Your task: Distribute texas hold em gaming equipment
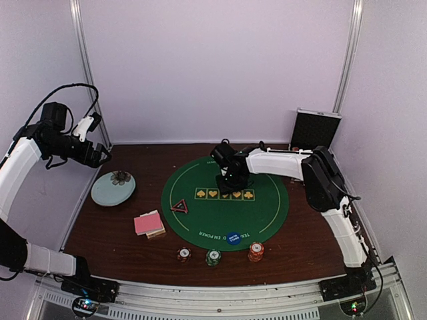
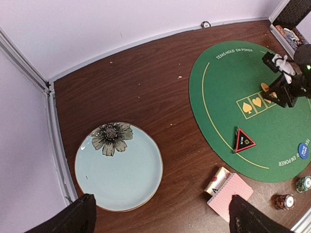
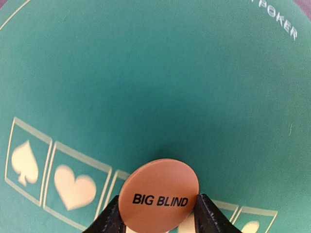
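Observation:
My right gripper (image 3: 158, 213) is shut on the orange "BIG BLIND" button (image 3: 159, 195) and holds it over the suit squares of the green poker mat (image 1: 260, 200). From above, that gripper (image 1: 233, 179) is at the mat's middle. My left gripper (image 2: 160, 216) is open and empty, raised at the far left over the pale blue dish (image 2: 119, 167). The pink-backed card deck (image 1: 147, 223) lies left of the mat. The black red-edged triangular marker (image 1: 179, 206) lies on the mat's left edge. The blue button (image 1: 233, 238) lies at the mat's near edge. Three chip stacks (image 1: 255, 251) stand in front.
The pale blue dish with a flower print (image 1: 113, 188) sits at the left of the brown table. The black-lined metal case (image 1: 315, 129) stands open at the back right corner. White walls close in the table on three sides.

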{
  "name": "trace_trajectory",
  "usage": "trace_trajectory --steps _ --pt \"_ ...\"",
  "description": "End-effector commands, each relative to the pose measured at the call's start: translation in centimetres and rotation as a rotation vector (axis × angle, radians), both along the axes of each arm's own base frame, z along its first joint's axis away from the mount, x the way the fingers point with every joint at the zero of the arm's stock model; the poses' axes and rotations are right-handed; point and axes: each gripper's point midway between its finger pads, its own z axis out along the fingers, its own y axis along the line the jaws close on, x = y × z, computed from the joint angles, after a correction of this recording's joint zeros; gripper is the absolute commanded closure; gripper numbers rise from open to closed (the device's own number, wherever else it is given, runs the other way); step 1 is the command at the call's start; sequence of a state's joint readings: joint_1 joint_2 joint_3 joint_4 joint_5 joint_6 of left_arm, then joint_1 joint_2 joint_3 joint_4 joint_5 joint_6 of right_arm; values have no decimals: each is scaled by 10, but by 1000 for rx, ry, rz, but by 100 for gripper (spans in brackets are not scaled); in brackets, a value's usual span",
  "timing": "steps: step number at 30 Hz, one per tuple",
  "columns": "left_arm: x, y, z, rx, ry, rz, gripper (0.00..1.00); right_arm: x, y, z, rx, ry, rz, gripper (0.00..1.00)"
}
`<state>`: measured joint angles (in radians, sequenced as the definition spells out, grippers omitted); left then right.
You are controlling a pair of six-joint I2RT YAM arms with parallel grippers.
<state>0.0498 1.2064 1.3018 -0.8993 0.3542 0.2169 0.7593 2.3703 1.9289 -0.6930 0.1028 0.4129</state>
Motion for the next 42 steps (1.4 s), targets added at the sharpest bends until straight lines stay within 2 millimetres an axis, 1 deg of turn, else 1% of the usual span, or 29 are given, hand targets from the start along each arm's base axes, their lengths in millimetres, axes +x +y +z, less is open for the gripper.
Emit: trace_trajectory --steps 1,5,8,10,12,15,19,22,24,26,28,30,32,33,35,36,37,38,39,42 --pt "2 3 5 21 -15 -5 2 53 -33 -18 -86 -47 -67 52" --pt "2 4 3 25 -7 -6 3 88 -41 -11 -63 -81 -107 53" --pt "2 4 2 25 -5 -7 2 109 -44 -1 -32 -121 -129 53" --pt "3 3 1 23 -2 -8 3 119 -45 7 -10 -141 -130 53" --pt "3 3 0 23 3 -9 3 125 -41 15 18 -153 -111 52" --pt "4 3 -1 20 6 -9 2 125 -31 25 54 -158 -57 47" --pt "5 2 -1 9 9 -9 2 117 -16 34 95 -140 20 43" --pt "5 1 0 2 10 -5 2 112 -14 36 100 -129 39 36" --pt "4 1 2 -1 9 -7 2 105 -10 44 128 -107 55 33" --pt "3 1 4 -1 3 -8 2 96 -7 63 137 -120 73 31" --pt "2 0 5 0 -1 -9 2 80 0 86 144 -143 108 30" --pt "2 1 6 2 -1 -5 3 58 7 104 142 -149 145 29" --pt "1 2 7 5 -3 -3 3 26 16 113 142 -133 190 31" --pt "1 2 8 5 -5 -4 2 7 22 115 141 -121 219 32" --pt "0 1 8 7 -9 -7 2 -35 30 109 122 -89 283 34" --pt "0 1 8 6 -9 -9 2 -58 32 100 102 -62 314 35" --pt "-1 1 9 5 -10 -11 2 -78 32 97 94 -41 340 36" --pt "-2 0 9 3 -7 -16 2 -102 28 84 66 -1 364 37" --pt "-2 -1 9 2 -6 -18 2 -122 26 75 46 29 383 38" --pt "-4 -1 8 5 4 -24 2 -171 17 60 -6 80 430 40"
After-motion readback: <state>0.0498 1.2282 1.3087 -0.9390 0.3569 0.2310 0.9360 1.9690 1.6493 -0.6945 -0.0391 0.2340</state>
